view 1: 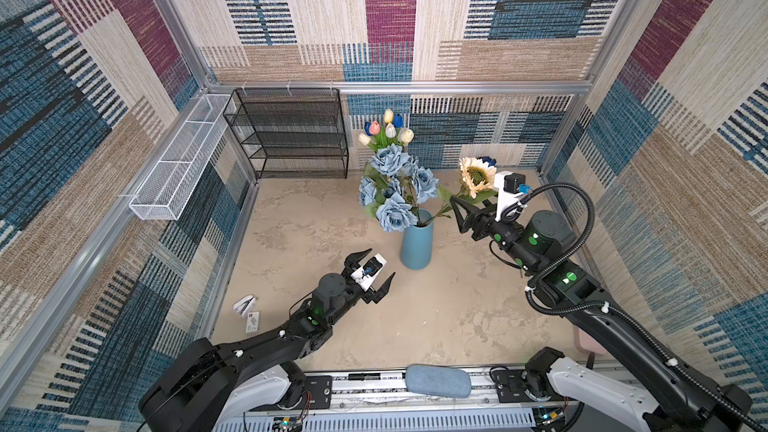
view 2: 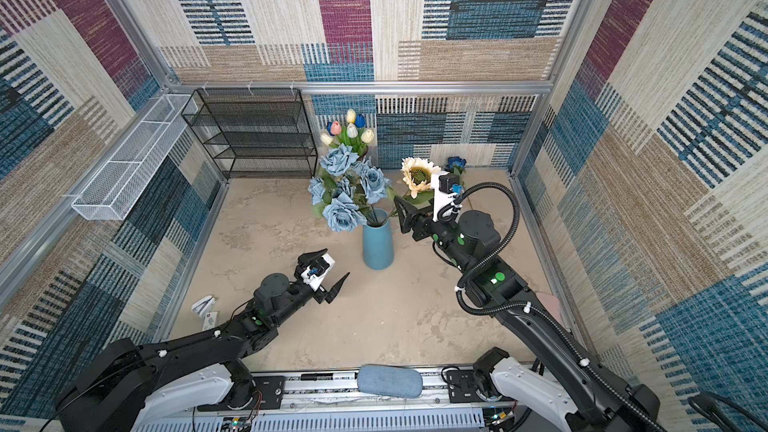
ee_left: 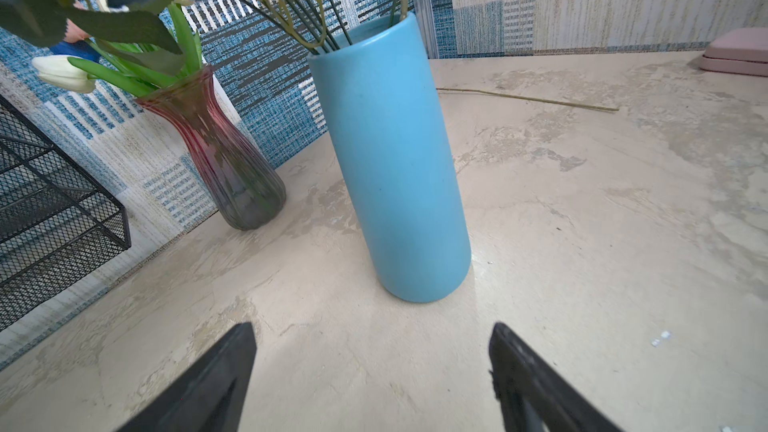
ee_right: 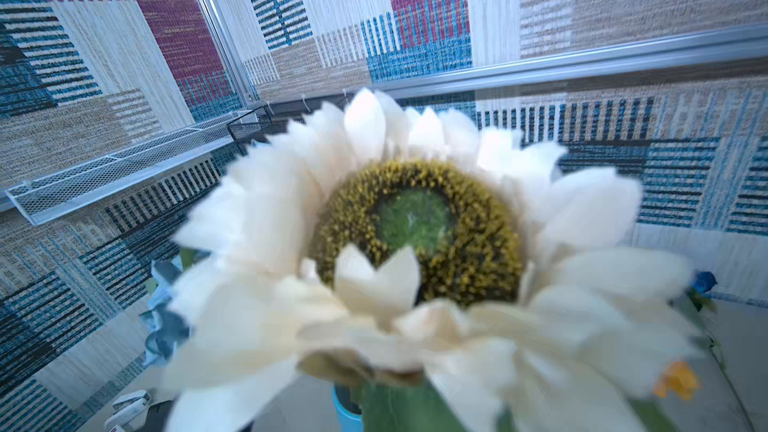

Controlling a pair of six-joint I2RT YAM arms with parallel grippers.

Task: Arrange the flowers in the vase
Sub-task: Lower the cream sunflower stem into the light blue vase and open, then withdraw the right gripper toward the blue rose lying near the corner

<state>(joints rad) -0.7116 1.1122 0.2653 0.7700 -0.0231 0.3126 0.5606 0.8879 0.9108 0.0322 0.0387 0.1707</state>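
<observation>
1. black mesh rack (view 1: 286,130): well beyond the left gripper (view 1: 382,261), off to its left, at the back wall.
2. dusty-blue rose bunch (view 1: 395,189): stems in the blue vase (view 1: 417,243), heads above and ahead of the left gripper.
3. blue vase: upright on the table (view 1: 415,326), just ahead of the left gripper and facing the gap between its jaws, not touching.
4. left gripper: low over the table, jaws spread wide, holding nothing.
5. right gripper (view 1: 457,216): raised beside the vase mouth, close to the sunflower's stem. It is seen side-on, so I can't tell whether it is released or pinching.
6. pale sunflower (view 1: 477,176): head just above the right gripper, stem slanting down into the blue vase.
7. tulips (view 1: 386,128): in a red-tinted glass vase (ee_left: 224,151), past the blue vase from the left gripper.
8. deep-blue rose (view 2: 456,163): beyond the right gripper, near the back wall.
</observation>
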